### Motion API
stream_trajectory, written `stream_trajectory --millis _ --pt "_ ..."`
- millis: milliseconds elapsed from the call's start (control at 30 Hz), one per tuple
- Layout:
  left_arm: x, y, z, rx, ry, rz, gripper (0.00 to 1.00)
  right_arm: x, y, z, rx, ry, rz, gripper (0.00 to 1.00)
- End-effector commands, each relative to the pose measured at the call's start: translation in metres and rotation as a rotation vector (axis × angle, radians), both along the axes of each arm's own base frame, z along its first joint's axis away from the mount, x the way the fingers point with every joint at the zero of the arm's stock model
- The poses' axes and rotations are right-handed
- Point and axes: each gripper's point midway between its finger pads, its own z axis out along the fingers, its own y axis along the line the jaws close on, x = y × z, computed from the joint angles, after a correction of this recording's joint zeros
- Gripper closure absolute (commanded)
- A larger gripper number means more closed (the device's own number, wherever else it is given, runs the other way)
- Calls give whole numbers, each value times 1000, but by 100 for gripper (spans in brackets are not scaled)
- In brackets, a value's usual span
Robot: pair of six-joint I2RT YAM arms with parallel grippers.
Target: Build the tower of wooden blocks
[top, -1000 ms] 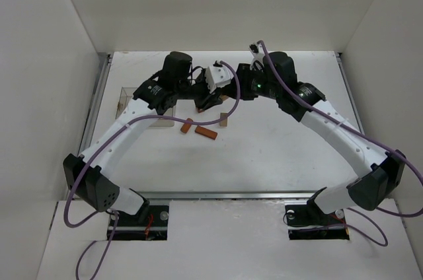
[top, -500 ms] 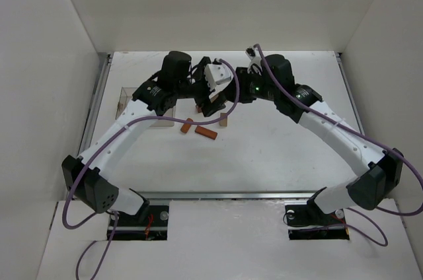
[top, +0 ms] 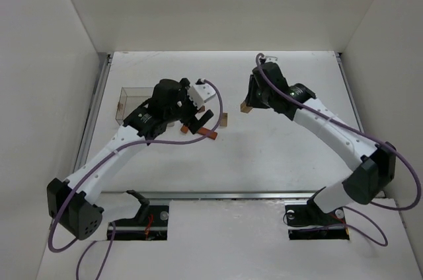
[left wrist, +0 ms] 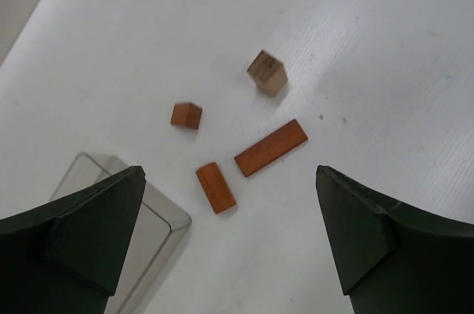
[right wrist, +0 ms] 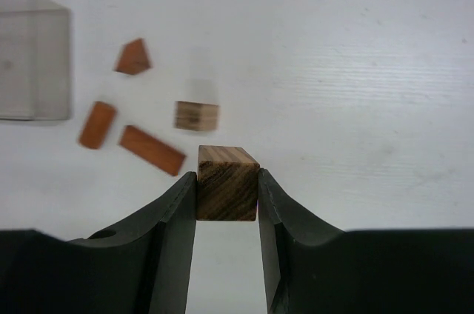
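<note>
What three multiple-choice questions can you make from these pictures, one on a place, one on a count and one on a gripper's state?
1. Where on the table is the box?
A. its left side
B. its right side
C. between the arm bases

2. How many reddish blocks lie loose?
A. two
B. three
C. five

3. What is the right gripper doing?
A. open and empty
B. shut on a tan block
C. shut on the box

Answers:
1 A, the top view shows it by the left edge.
2 B, the left wrist view shows three.
3 B, the right wrist view shows the block pinched at the tips.
</note>
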Motion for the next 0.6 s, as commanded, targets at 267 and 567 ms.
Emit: stream_trajectory --millis 267,567 --pt "9 61 -31 33 -76 363 0 26 -20 -101 -369 157 -130 100" --pt "2 75 -53 72 -112 379 0 38 -1 -128 -392 162 -97 100"
